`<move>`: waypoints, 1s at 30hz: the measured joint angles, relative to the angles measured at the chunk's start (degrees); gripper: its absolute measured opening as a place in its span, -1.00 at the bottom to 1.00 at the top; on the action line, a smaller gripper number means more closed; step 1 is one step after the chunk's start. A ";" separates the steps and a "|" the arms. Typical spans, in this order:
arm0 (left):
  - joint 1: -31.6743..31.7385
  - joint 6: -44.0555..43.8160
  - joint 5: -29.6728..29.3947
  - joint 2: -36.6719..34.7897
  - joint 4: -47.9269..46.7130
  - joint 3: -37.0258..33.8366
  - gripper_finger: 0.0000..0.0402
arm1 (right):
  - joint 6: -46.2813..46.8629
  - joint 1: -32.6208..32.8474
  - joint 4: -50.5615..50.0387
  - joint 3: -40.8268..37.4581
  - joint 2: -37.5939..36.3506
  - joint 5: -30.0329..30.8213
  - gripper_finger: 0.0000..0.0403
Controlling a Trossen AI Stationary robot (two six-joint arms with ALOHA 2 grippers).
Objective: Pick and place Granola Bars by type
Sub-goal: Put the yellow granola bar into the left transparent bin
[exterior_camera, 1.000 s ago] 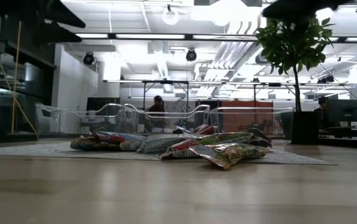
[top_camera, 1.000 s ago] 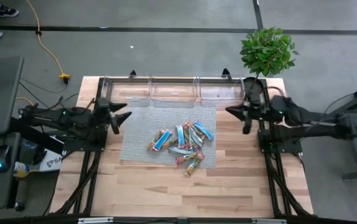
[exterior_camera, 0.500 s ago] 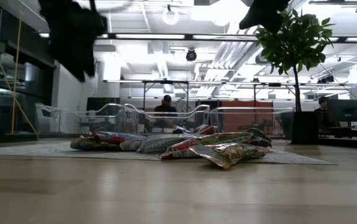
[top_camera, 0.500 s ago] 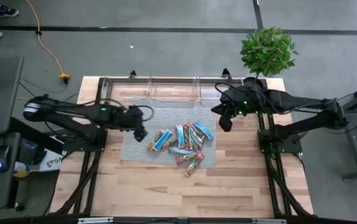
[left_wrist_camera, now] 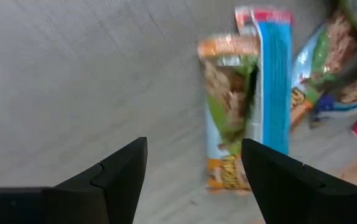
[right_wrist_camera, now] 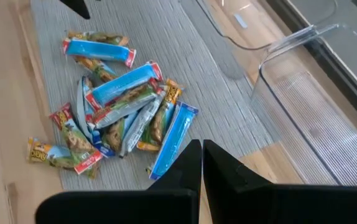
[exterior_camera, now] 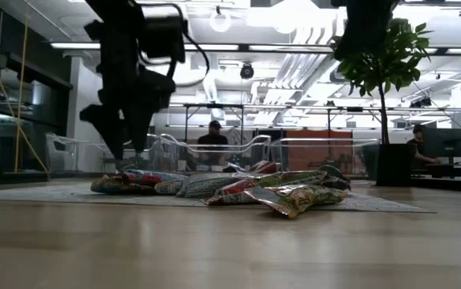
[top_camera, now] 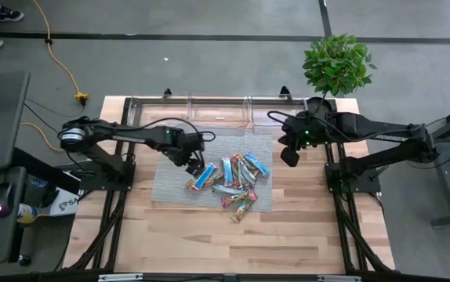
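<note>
You won't get any brand names off these wrappers; the printing is too small or blurred to read, so go by colour. The Granola Bars (top_camera: 229, 179) sit in a loose heap on the grey woven mat (top_camera: 174, 184) in the middle of the table: some bright blue with red ends, some silvery, some green and yellow with orange ends.

Your left gripper (top_camera: 196, 164) hangs over the heap's left edge with its fingers spread and nothing between them. In its wrist view a green-and-orange bar (left_wrist_camera: 228, 118) lies just ahead of the fingertips, touching a bright blue bar (left_wrist_camera: 272, 81) beside it.

Your right gripper (top_camera: 290, 156) is clenched shut and empty, parked over the mat's right edge, clear of the bars.

The surface is a light wooden table (top_camera: 201, 235). Three clear plastic bins (top_camera: 221, 113) line its far edge, and a potted plant (top_camera: 336, 64) stands at the far right corner. Beyond that it's an open workshop with bright ceiling lights, and a person (exterior_camera: 214, 136) sits at a desk in the background.
</note>
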 joint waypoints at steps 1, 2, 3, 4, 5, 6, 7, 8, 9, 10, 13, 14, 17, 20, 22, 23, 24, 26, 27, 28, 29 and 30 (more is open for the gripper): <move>0.31 -0.04 1.93 0.61 0.36 -0.04 0.28 | -0.10 0.00 -0.05 0.00 0.00 -0.02 -1.00; 0.46 0.05 3.12 1.18 1.40 -0.02 0.28 | -0.31 0.00 -0.05 0.00 0.00 -0.02 -1.00; 0.56 0.07 3.48 1.74 2.25 0.03 0.28 | -0.61 0.00 -0.08 0.00 0.00 -0.02 -1.00; 0.53 0.24 3.10 2.19 2.37 0.02 0.28 | -1.08 0.00 -0.11 0.00 0.00 -0.04 -1.00; 0.52 1.31 2.00 2.56 2.39 -0.01 0.28 | -1.36 0.00 -0.11 0.00 0.00 -0.01 -1.00; 0.50 2.81 0.78 2.94 3.17 -0.01 0.28 | -1.61 0.00 -0.11 0.00 0.00 0.03 -1.00; 0.38 4.32 0.32 3.29 4.11 -0.01 0.28 | -1.76 0.00 -0.13 0.00 0.00 0.05 -1.00; 0.17 5.71 0.34 3.73 4.52 -0.01 0.28 | -1.88 0.00 -0.17 0.00 0.00 0.05 -1.00; 0.16 6.59 0.30 4.17 5.30 -0.01 0.28 | -2.16 0.00 -0.20 0.00 0.00 0.05 -1.00; 0.14 7.15 0.41 4.56 6.47 -0.01 0.28 | -2.61 0.00 -0.20 0.00 0.00 0.07 -1.00; 0.11 8.16 -0.65 5.22 6.70 -0.01 0.28 | -3.23 0.00 -0.20 0.00 0.00 0.08 -1.00; 0.12 8.42 -1.71 5.67 6.67 0.01 0.28 | -3.37 0.00 -0.20 0.00 0.00 0.08 -1.00; 0.16 9.86 -3.00 6.67 6.55 -0.08 0.28 | -3.41 0.00 -0.20 0.00 0.00 0.07 -1.00; 0.13 10.18 -0.86 8.00 7.26 -0.01 0.28 | -3.42 0.00 -0.24 0.00 0.00 0.08 -1.00; -0.27 10.19 0.15 8.88 8.28 -0.01 0.28 | -3.42 0.00 -0.24 0.00 0.00 0.09 -1.00; -0.35 10.18 0.44 9.19 8.27 -0.01 0.28 | -3.40 0.00 -0.24 0.00 0.00 0.09 -1.00; -0.36 10.18 0.68 9.50 8.87 -0.01 0.28 | -3.37 0.00 -0.24 0.00 0.00 0.10 -1.00; -0.50 10.18 2.00 9.98 9.73 -0.01 0.28 | -3.35 0.00 -0.32 0.00 0.02 0.10 -1.00; -0.63 10.18 2.64 10.09 9.88 -0.02 0.28 | -3.34 0.00 -0.32 0.00 0.00 0.12 -1.00; -0.63 10.17 3.68 10.22 10.55 -0.04 0.28 | -3.33 0.00 -0.31 0.00 0.00 0.12 -1.00; -0.63 10.16 4.55 10.31 11.28 -0.04 0.28 | -3.23 0.00 -0.35 0.00 0.00 0.12 -1.00; -0.63 10.08 5.11 10.31 11.46 -0.04 0.28 | -3.23 0.00 -0.38 0.00 0.02 0.12 -1.00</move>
